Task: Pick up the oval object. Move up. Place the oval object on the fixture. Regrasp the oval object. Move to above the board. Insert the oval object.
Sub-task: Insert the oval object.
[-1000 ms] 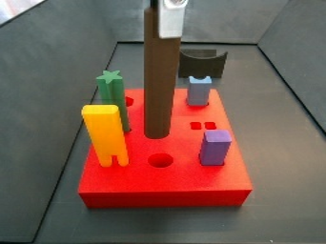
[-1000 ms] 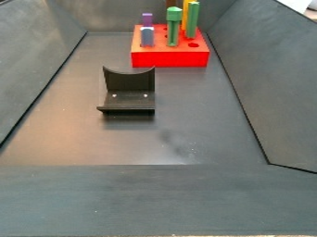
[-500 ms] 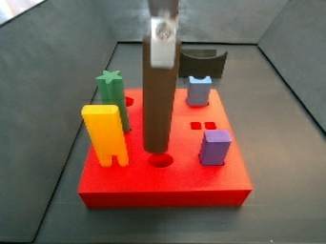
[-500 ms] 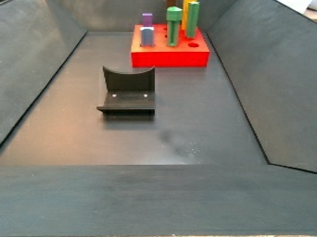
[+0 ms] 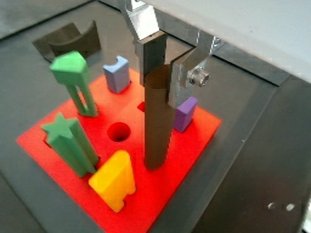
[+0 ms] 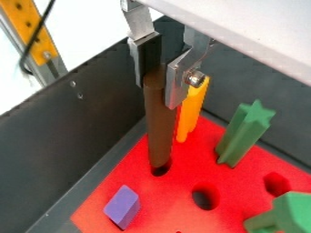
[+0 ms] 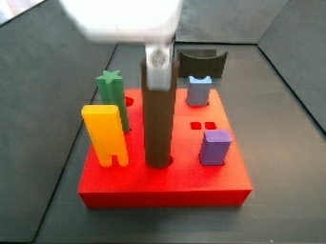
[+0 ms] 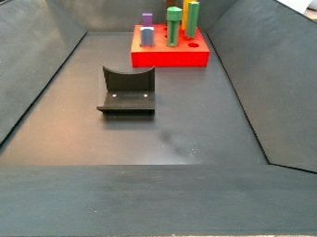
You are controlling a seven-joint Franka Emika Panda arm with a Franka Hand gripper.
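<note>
Right now the end effector point(image 5: 163, 50) is clamped on the top of the oval object point(image 5: 155, 109), which hangs upright with its lower end just above a round hole of the board point(image 5: 170, 187). A yellow notched block point(image 7: 103, 133), a green star-topped peg point(image 7: 112, 92), a purple peg point(image 7: 215, 147) and a blue-grey peg point(image 7: 199, 90) sit in the board's holes. Behind the board, the fixture point(image 8: 126, 91) stands bare on the dark floor.

Fixture point(image 8: 126, 91) stood mid-floor, well apart from the board point(image 8: 171, 53) at the far end, coloured pegs upright on it, gripper out of view.
</note>
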